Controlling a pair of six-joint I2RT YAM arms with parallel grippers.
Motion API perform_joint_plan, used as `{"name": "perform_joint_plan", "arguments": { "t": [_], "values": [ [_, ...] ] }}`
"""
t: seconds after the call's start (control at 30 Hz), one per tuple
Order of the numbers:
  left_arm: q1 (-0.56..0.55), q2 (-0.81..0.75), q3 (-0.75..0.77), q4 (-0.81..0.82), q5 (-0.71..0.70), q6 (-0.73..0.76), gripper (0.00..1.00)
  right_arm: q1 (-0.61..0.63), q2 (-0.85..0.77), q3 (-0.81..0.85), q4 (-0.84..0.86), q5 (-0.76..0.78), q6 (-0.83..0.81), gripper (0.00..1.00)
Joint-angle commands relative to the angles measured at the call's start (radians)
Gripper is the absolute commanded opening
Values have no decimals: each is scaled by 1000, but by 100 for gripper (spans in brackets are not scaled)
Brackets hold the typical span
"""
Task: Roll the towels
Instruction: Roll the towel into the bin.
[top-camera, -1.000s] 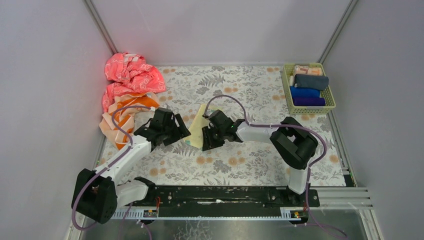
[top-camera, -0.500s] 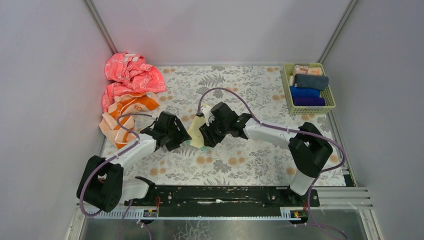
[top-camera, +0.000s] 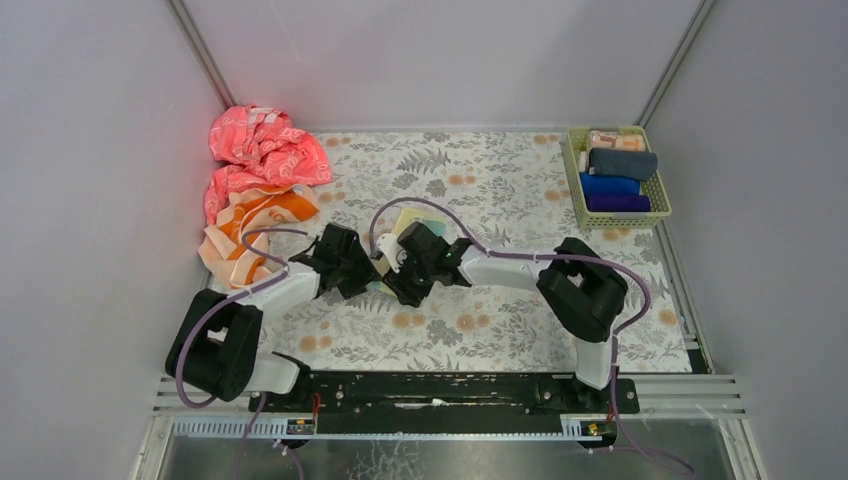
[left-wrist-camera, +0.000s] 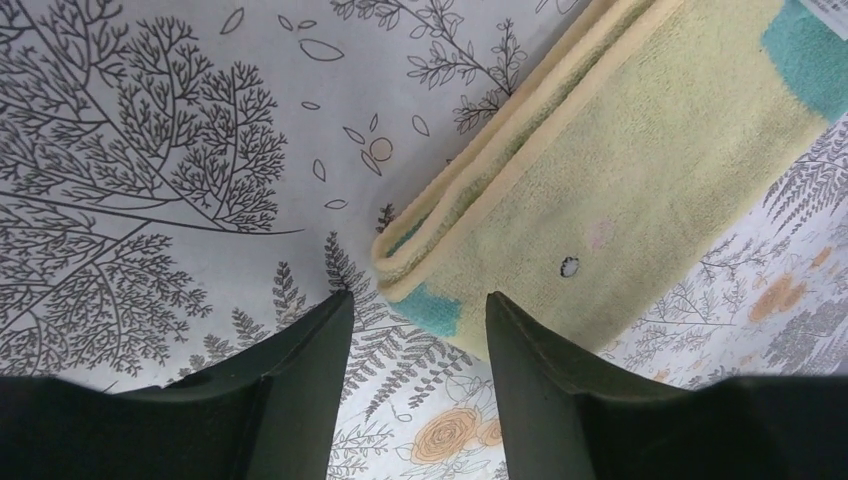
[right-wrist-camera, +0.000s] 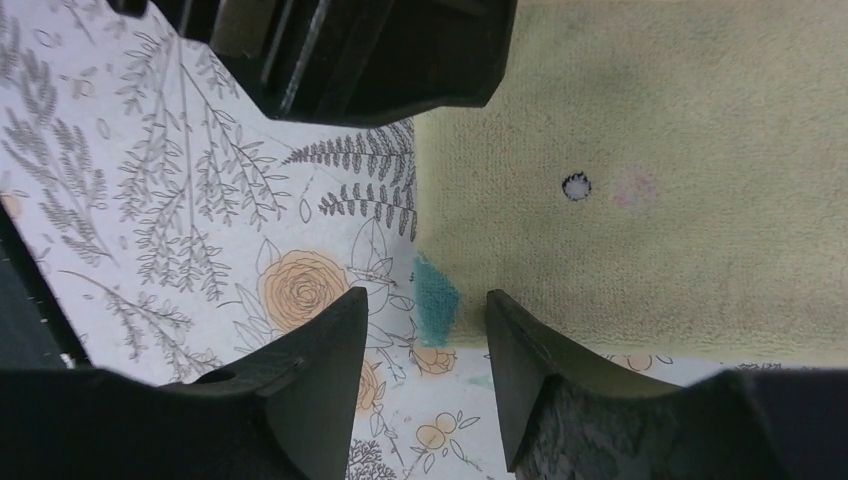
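Note:
A folded towel (top-camera: 422, 220), pale yellow with teal patches, lies flat mid-table. Its near-left corner shows in the left wrist view (left-wrist-camera: 620, 190) and the right wrist view (right-wrist-camera: 640, 230). My left gripper (top-camera: 371, 274) is open and empty, with the towel's corner just ahead of its jaws (left-wrist-camera: 418, 312). My right gripper (top-camera: 394, 284) is open and empty, its jaws (right-wrist-camera: 426, 308) on either side of the teal corner patch (right-wrist-camera: 434, 312). The two grippers almost meet there; the left gripper (right-wrist-camera: 350, 50) shows in the right wrist view. An orange and peach towel (top-camera: 250, 228) lies crumpled at the left.
A coral-pink patterned cloth (top-camera: 262, 150) is heaped at the back left, next to the orange towel. A green basket (top-camera: 572, 180) at the back right holds several rolled towels. The table has a floral cover (top-camera: 500, 310). Walls close in left, right and back.
My right gripper has turned at the towel's near-left corner. My left gripper has moved down. More of the towel's far part now shows.

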Motion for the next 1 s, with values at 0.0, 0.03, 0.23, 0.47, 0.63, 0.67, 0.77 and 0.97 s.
{"name": "perform_joint_plan", "arguments": {
  "t": [0.0, 0.03, 0.23, 0.47, 0.63, 0.67, 0.77, 0.97],
  "values": [
    [7, 35, -38, 71, -10, -5, 50, 32, 29, 14, 19, 124, -44, 53],
    [6, 44, -43, 76, -8, -6, 49, 35, 35, 7, 18, 138, -45, 53],
    [7, 81, -65, 105, 11, -14, 42, 78, 75, -17, -24, 265, -67, 52],
    [9, 110, -69, 118, 24, -18, 31, 157, 110, -48, -20, 405, -107, 43],
    [26, 74, -54, 70, 18, -4, 29, 159, 108, -53, -19, 406, -95, 15],
    [29, 58, -49, 54, 11, -1, 31, 157, 102, -50, -18, 381, -88, 12],
    [38, 1, -35, 4, -7, 5, 42, 129, 87, -27, -21, 250, -44, 4],
    [66, -117, -23, -90, -28, 13, 59, 2, 38, -48, 81, -66, 119, 0]
  ]
}}
